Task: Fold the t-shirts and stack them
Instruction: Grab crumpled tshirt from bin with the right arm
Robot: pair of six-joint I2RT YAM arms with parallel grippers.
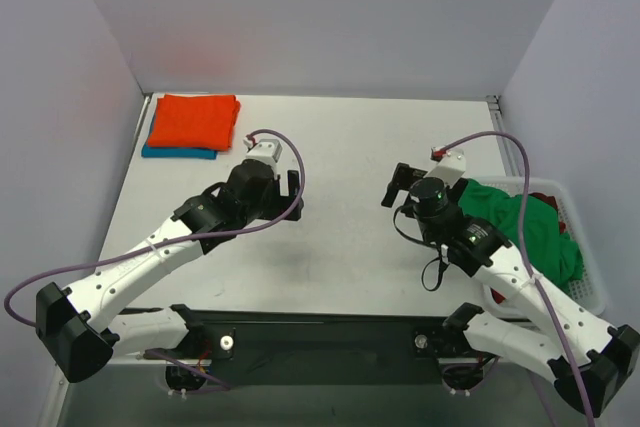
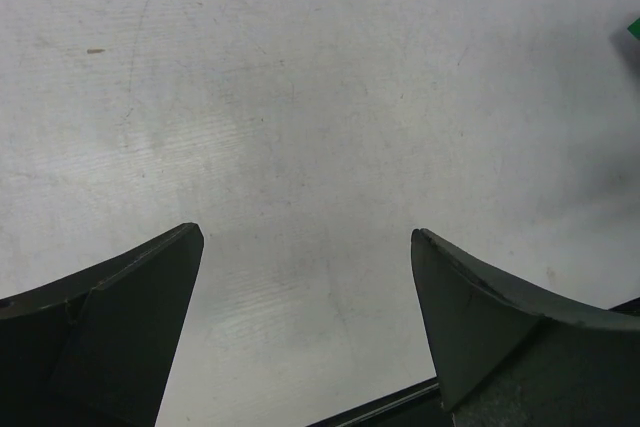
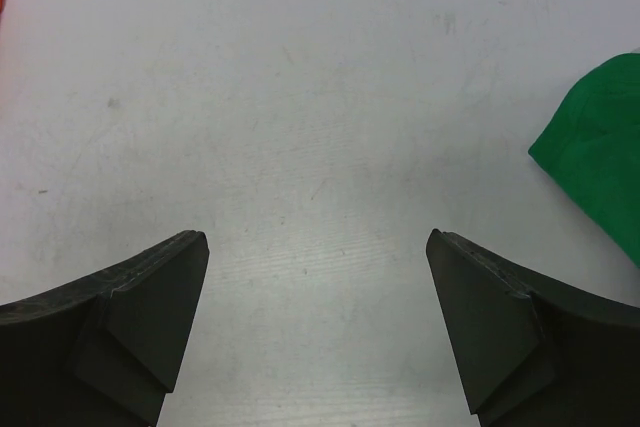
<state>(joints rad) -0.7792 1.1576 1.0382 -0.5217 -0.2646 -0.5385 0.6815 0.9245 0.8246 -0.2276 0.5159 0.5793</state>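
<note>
A folded orange t-shirt [image 1: 194,119] lies on a folded teal-blue t-shirt [image 1: 178,152] at the table's back left. A bright green t-shirt [image 1: 532,229] [image 3: 600,152] is bunched in the white basket [image 1: 592,265] on the right, with a dark red t-shirt [image 1: 546,197] showing behind it. My left gripper [image 1: 296,195] [image 2: 308,235] hangs open over bare table near the middle, holding nothing. Facing it a short way to the right, my right gripper [image 1: 392,185] [image 3: 318,238] is also open and empty, just left of the green t-shirt.
The table [image 1: 340,137] is white, closed in by pale walls at the back and on both sides. A black rail [image 1: 320,332] with both arm bases runs along the near edge. Purple cables [image 1: 505,147] loop off each arm.
</note>
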